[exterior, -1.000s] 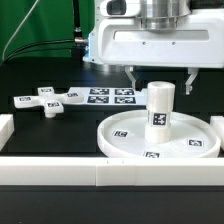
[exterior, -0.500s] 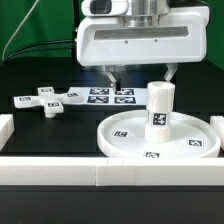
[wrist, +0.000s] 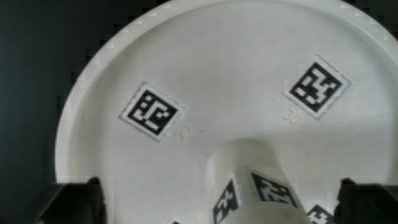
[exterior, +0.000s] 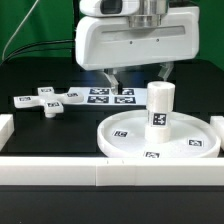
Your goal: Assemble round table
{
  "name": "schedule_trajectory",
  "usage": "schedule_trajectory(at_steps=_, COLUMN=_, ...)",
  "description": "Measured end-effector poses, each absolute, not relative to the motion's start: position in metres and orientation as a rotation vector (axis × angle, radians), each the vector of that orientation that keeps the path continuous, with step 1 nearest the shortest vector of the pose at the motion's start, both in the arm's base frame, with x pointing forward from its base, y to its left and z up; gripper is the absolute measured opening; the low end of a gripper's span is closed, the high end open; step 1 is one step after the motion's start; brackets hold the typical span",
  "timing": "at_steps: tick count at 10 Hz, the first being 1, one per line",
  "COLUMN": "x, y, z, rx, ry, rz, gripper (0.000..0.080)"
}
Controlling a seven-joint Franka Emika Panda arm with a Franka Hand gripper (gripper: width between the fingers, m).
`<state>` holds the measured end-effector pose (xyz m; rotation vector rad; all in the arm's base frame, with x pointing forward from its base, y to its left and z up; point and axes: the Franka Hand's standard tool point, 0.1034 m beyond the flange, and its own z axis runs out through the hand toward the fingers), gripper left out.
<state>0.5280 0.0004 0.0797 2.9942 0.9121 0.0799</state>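
The large white rimmed round disc [exterior: 163, 139] lies on the black table at the exterior view's right. The short thick cylinder [exterior: 160, 110] stands upright on its middle. The cross-shaped piece [exterior: 47, 101] lies flat at the exterior view's left. My gripper [exterior: 138, 77] hangs open and empty above and behind the cylinder, a little to its left. In the wrist view the disc [wrist: 196, 90] fills the frame and the cylinder [wrist: 267, 190] rises between the two dark fingertips [wrist: 75, 203], touching neither.
The marker board [exterior: 111, 96] lies flat behind the disc. Long white border rails [exterior: 110, 176] run along the front and the exterior view's left [exterior: 5, 123]. A green backdrop stands behind the table.
The gripper has moved toward the exterior view's left, away from directly over the cylinder. The parts have not moved.
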Motion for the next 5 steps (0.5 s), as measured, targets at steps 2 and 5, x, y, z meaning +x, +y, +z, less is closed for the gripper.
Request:
schedule_trajectory(at_steps=2, x=0.5281, y=-0.0022, z=0.0793, rx=2.946, ry=1.036, rz=0.074, gripper=0.0648)
schedule_trajectory(at_steps=5, x=0.5269, y=-0.0061, z=0.0786, rx=2.875, ry=1.209, rz=0.067, gripper=0.0648)
